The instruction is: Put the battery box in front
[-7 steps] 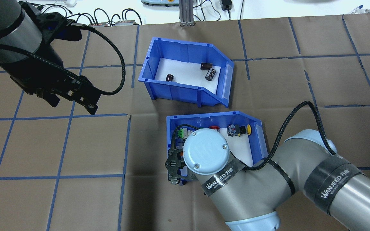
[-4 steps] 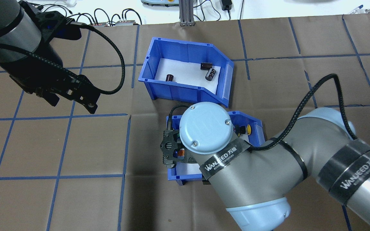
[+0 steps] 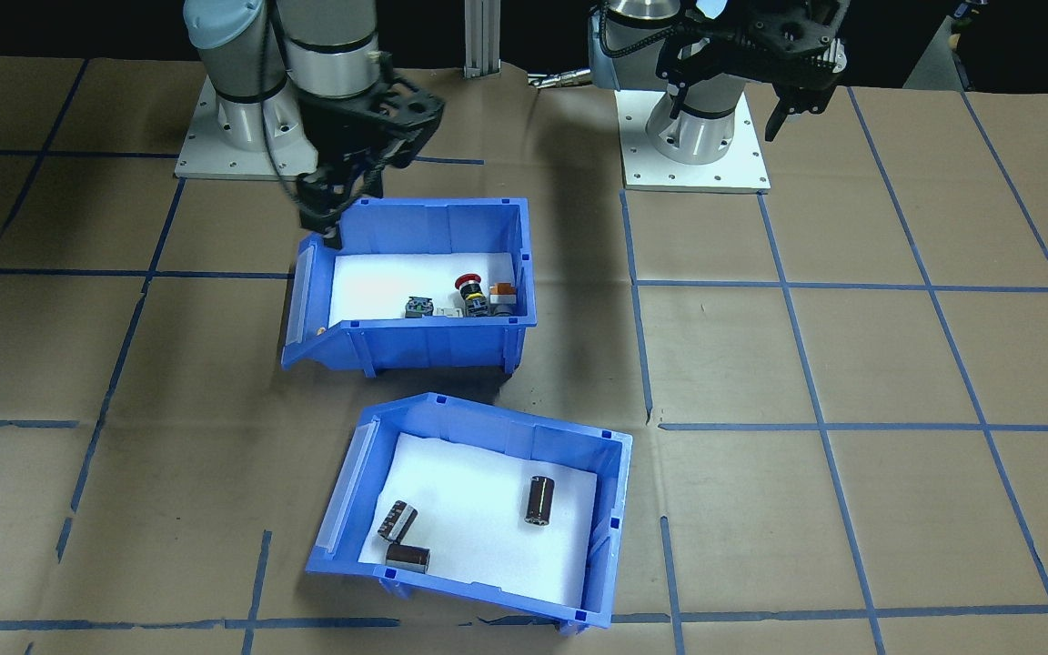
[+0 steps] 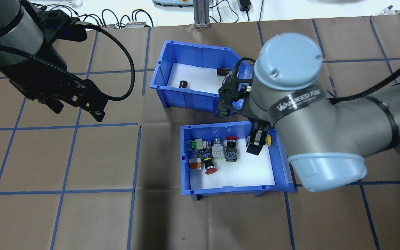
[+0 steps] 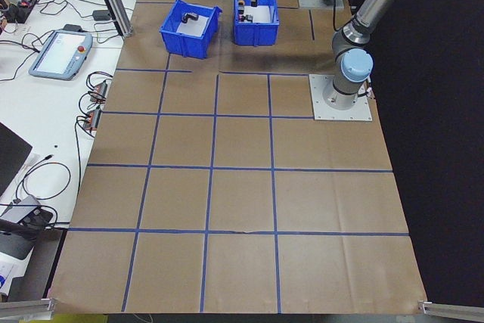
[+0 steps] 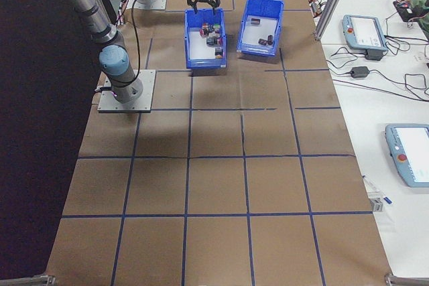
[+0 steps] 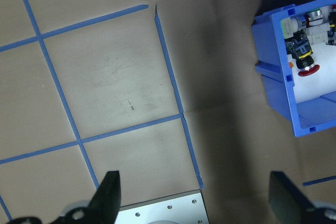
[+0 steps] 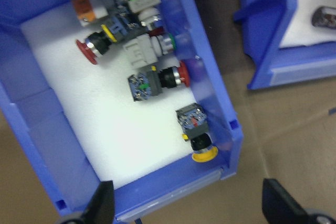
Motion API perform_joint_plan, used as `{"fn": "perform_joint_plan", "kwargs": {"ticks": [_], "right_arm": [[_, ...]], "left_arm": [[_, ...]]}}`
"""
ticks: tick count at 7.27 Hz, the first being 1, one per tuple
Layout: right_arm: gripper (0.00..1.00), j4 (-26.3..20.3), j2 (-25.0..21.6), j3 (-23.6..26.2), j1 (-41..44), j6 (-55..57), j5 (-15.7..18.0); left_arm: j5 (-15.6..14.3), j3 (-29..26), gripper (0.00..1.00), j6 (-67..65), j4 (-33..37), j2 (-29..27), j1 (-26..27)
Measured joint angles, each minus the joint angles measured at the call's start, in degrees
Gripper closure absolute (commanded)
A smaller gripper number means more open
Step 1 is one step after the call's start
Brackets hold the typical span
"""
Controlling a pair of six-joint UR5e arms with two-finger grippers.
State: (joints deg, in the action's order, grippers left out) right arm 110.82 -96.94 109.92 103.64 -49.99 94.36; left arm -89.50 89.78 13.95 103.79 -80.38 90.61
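Holding 3 dark cylinders, blue battery box (image 3: 478, 509)

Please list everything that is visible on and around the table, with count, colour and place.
table: one, brown paper with blue tape lines, under everything
battery box: one, blue, on the far side from the robot
cylinders: three, dark brown, lying in the battery box
switch box: one, blue, nearer the robot, beside the battery box
switches: several, red, orange, yellow, green, in the switch box
tablets: two, grey, on the white bench past the table
left claw: one, black, open, empty, over bare table
right claw: one, black, open, empty, above the switch box's sloped end
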Motion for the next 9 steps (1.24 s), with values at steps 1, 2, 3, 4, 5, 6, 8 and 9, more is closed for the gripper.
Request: {"fn": "perform_joint_plan", "kwargs": {"ticks": [1,2,3,4,5,6,8,9], "right_arm": [[0.0,0.0,0.1,-1.3,-4.5,5.3,-1.1],[0.0,0.0,0.2,-2.9,-8.0,13.3,-1.9],[0.0,-0.1,0.9,-5.0,-10.3,22.6,-2.2],[0.0,-0.2,2.6,-7.8,-11.8,31.2,-2.1],[0.0,-1.3,5.2,-11.3,-12.5,37.8,-2.1],[0.0,-4.5,7.7,-15.0,-12.9,42.7,-2.2],[0.0,-12.2,11.0,-20.0,-13.3,48.5,-2.5],[0.0,-13.9,11.3,-20.2,-13.8,49.6,-2.6]], "left_arm": [[0.0,-0.1,0.01,0.0,0.0,0.0,0.0],[0.0,-0.3,0.01,0.0,0.0,-0.1,0.0],[-0.1,-0.3,0.01,0.0,0.0,-0.1,0.0],[0.0,-0.4,0.01,0.0,0.0,-0.2,0.0],[0.0,-0.4,0.01,-0.1,0.0,-0.5,-0.1],[0.0,-0.4,0.01,-0.3,-0.1,-0.7,-0.1],[0.0,-0.5,0.01,-0.5,-0.1,-0.8,-0.2],[0.0,-0.5,0.01,-0.6,-0.2,-0.8,-0.2]]}}
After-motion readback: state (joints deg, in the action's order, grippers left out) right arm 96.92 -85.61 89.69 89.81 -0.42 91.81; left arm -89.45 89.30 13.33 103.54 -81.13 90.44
